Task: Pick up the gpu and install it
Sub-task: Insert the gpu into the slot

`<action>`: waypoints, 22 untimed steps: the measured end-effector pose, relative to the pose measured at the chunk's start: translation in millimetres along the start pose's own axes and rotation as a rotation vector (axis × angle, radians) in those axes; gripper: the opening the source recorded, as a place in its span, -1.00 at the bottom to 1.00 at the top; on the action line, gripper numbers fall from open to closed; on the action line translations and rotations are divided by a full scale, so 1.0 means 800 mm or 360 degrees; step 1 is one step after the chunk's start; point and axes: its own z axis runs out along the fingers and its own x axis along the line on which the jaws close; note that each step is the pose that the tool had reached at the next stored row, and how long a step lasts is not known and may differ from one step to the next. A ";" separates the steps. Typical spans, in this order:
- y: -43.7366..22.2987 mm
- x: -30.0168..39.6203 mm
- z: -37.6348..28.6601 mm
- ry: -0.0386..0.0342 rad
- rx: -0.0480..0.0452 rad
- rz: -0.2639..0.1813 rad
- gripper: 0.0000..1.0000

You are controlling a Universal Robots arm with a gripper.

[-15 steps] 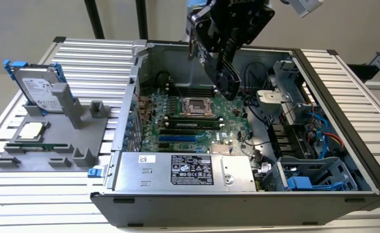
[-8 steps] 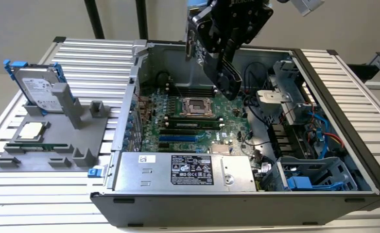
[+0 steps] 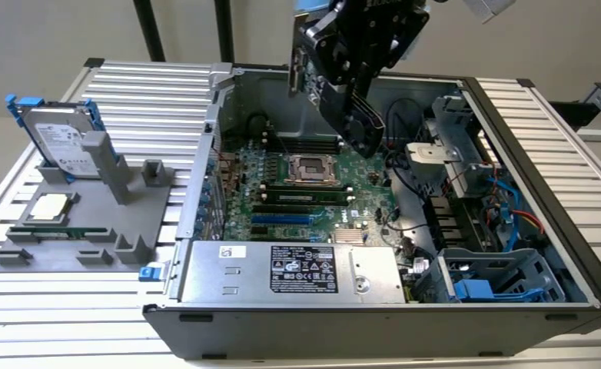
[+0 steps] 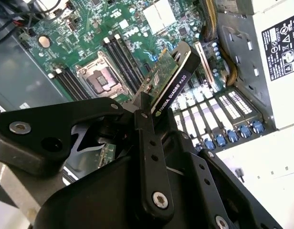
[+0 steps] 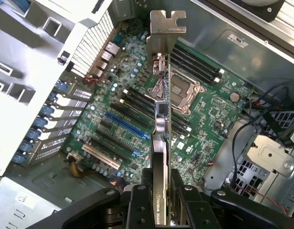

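Pincer (image 5: 159,202) clamped on one end of the gpu (image 5: 162,138), card edge-on! Its long axis runs straight out from the pincer, silver bracket (image 5: 167,24) leading. It hangs above the motherboard (image 5: 209,114), over the processor socket (image 5: 183,90), above the open case (image 3: 546,192).

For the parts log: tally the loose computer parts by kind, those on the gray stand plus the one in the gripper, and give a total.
hard drive: 1
CPU: 1
RAM stick: 1
gpu, held in the gripper: 1
Total: 4
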 end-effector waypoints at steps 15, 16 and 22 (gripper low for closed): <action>0.0000 0.0000 0.0001 0.0010 -0.0004 -0.0201 -1.00; 0.0000 0.0000 0.0001 0.0010 -0.0004 -0.0215 -1.00; 0.0000 0.0000 0.0001 0.0014 -0.0006 -0.0294 -1.00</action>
